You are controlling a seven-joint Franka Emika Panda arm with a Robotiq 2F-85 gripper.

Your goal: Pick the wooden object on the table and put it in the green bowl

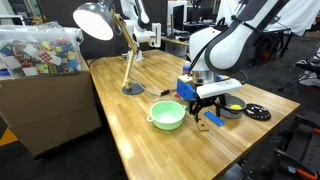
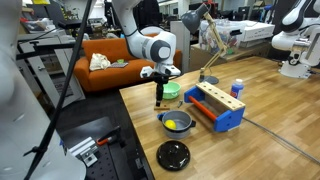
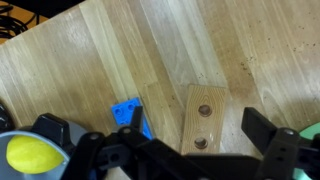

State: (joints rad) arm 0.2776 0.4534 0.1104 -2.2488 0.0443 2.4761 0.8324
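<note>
The step in hand is the grasp of the block, and I judge it is not yet begun: the pincer is wide open and holds nothing. In the wrist view the block lies flat on the surface, with two round holes on its top. It sits between the two fingers, but nearer to the finger at the right of this view. A blue strip lies near it on the left, mostly under the left finger.

To do this well, I would first shift the pincer a little toward the green bowl, so that the block is centred and the blue strip is not caught. The jaws stand across the narrow width of the block, which is good, so I would keep this rotation. Then I would go straight down until the fingertips are almost at the surface, and close slowly. The block is low, and I think a high grip can slip off.

In an exterior view the arm bends over from the far right and the wrist points straight down. The pincer hangs above the surface, between the green bowl on the left and the grey bowl on the right. The green bowl is near, so the carry should be short.
</note>
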